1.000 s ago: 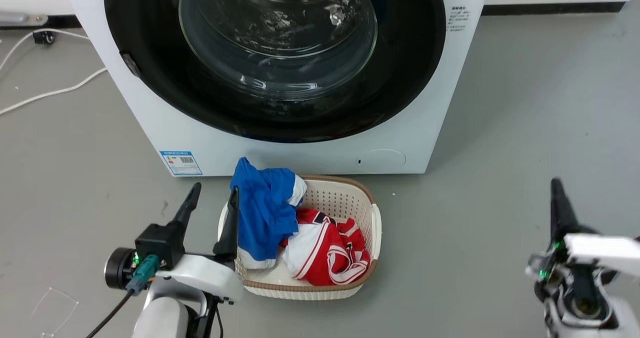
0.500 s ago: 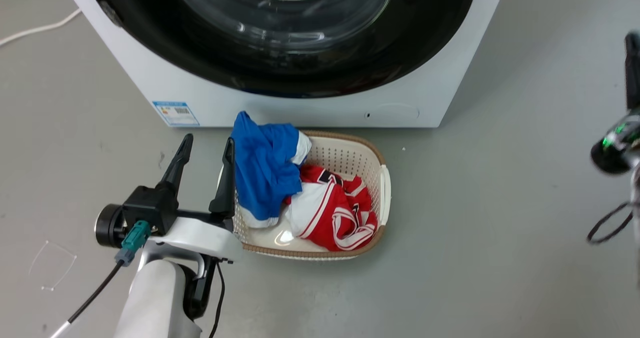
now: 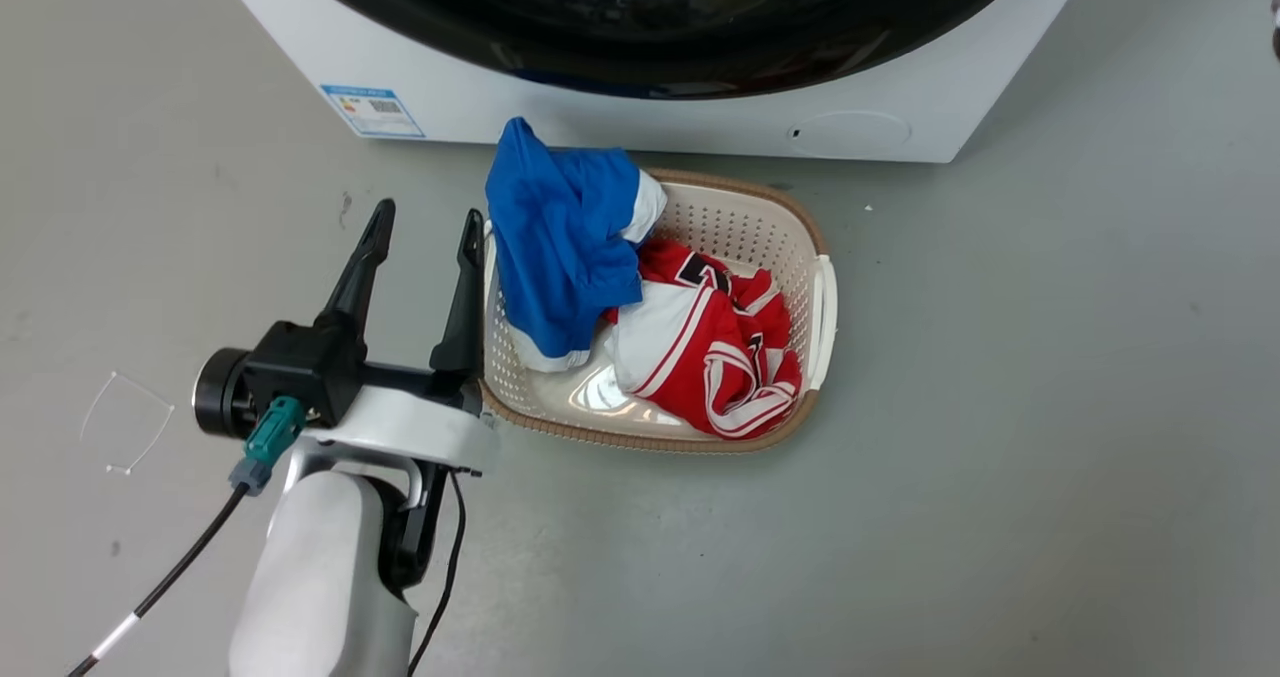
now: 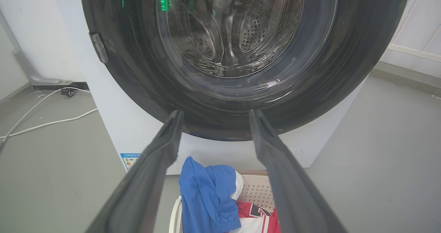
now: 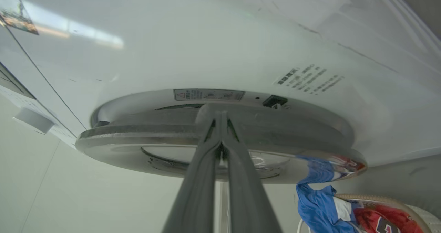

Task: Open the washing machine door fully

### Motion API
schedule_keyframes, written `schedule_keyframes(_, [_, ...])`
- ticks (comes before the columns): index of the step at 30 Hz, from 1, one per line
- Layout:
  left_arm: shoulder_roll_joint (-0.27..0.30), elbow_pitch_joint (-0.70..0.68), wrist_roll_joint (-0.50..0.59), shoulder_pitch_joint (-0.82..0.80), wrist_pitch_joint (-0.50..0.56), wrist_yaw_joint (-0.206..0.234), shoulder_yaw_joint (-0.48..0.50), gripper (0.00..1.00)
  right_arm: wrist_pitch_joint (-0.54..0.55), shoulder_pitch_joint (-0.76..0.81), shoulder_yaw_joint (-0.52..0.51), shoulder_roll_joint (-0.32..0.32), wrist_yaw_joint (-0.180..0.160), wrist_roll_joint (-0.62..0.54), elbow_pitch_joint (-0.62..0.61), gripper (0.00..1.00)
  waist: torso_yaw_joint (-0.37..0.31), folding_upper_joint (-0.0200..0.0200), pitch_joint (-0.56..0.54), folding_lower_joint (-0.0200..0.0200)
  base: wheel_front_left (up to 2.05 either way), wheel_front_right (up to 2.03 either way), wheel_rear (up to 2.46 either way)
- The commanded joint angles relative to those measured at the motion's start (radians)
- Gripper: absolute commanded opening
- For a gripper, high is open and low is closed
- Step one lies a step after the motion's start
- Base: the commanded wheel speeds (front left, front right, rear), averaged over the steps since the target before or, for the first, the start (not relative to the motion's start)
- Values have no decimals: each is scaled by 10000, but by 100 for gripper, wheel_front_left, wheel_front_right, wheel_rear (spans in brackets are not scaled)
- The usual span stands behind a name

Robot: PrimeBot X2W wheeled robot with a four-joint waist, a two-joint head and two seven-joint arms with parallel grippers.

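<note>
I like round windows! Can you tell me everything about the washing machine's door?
The door is big and round, nearly as wide as the white washing machine. Its shiny black rim rings a bulging clear window; the steel drum with holes shows behind it. A small grey tab sits on the rim. The closed right pincer meets its edge; the open left pincer hangs apart.
</note>
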Motion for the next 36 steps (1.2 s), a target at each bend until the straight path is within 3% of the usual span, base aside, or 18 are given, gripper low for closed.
schedule_keyframes(1, [-11, -70, -8, -232, -24, -21, -77, 100, 47, -431, 164, 73, 4, -187, 245, 0, 187, 0, 234, -1, 0, 0, 0])
schedule_keyframes(13, [-81, -11, -62, -674, -24, -22, -372, 100, -26, -2065, 729, 380, 4, -1091, 1419, 0, 596, 0, 943, -1, 0, 0, 0])
schedule_keyframes(18, [-91, -10, 15, -721, -24, -22, -398, 100, 593, -2099, 887, 470, 4, -1106, 1371, 0, 611, 0, 1015, -1, 0, 0, 0])
schedule_keyframes(36, [-100, 555, -135, 54, -24, -21, -458, 100, 3691, 1560, 1287, 435, 14, -159, -1237, 0, 213, 0, -884, -1, 0, 0, 0])
